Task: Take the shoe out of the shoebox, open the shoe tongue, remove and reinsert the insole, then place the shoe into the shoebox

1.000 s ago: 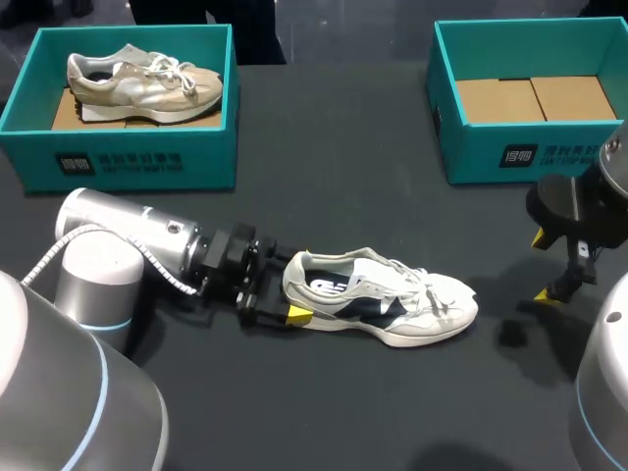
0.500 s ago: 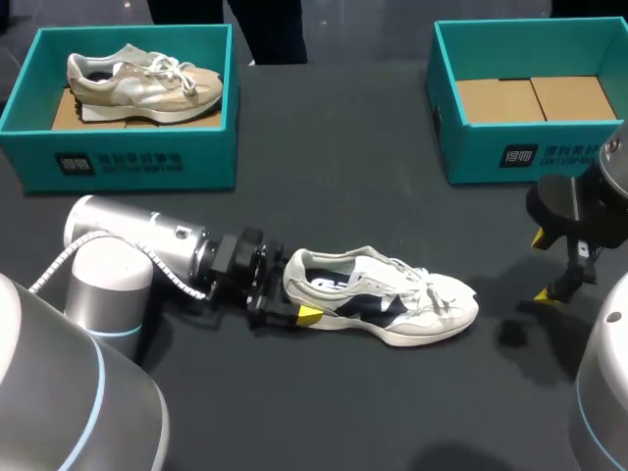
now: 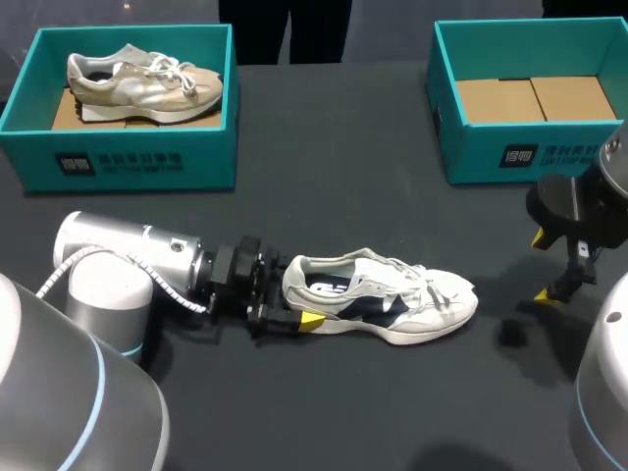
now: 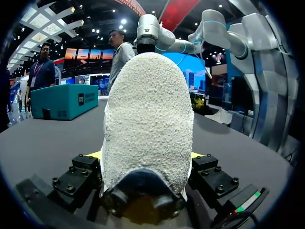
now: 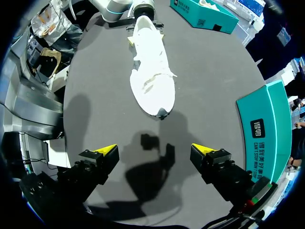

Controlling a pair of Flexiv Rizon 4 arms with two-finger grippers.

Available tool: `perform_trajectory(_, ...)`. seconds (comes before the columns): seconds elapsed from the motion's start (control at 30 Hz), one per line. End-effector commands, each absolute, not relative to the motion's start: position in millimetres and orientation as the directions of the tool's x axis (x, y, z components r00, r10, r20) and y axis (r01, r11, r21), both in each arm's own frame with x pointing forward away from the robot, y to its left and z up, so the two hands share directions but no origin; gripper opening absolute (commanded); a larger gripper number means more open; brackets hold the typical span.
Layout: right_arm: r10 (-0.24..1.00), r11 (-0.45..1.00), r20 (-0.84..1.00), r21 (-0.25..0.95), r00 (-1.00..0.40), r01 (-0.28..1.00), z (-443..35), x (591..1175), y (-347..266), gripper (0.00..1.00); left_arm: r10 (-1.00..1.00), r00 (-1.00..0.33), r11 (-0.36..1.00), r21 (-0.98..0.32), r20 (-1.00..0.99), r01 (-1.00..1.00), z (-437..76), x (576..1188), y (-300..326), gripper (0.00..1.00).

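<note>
While lying sole-down on the dark matte table (image 3: 324,196), points toe straight away from the left gripper (image 4: 145,155) and heel into it: a white-and-navy lace-up sneaker (image 3: 378,299), long axis in line with those fingers. Clamped at the padded heel from both sides, yellow tips barely showing past it. Toe aimed toward the right gripper (image 5: 153,149), well apart from it; jaws there spread wide above the tabletop, holding nothing.

Compared with a second ago, reaches further along the heel's sides with the left fingers; leaves sneaker and right gripper where they were.

Just beside the right jaws: a teal cardboard shoebox with a bare brown floor (image 3: 471,147). Far ahead of them, past the sneaker: a second teal shoebox (image 3: 137,162) with a beige sneaker (image 3: 142,78) inside.
</note>
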State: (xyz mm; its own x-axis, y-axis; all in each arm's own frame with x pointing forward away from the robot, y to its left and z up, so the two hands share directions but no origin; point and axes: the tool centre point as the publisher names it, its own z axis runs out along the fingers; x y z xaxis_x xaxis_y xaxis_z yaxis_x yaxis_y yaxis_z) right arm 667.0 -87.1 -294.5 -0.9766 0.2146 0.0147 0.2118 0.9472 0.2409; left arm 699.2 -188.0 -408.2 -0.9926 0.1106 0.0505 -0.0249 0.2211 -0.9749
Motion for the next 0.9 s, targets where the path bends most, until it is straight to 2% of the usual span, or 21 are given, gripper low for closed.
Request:
perform_trajectory(0.03,0.215,0.947,0.012,0.241,-0.977,0.211,-294.9,665.6,-87.3,1.0,0.073,-0.996,0.22,-0.975,0.043,-0.026,-408.9,694.1,-188.5,0.0)
perform_trajectory(0.9,0.215,0.947,0.012,0.241,-0.977,0.211,-294.9,665.6,-87.3,1.0,0.07,-0.997,0.218,-0.976,0.044,-0.028,-409.9,699.0,-187.0,0.0)
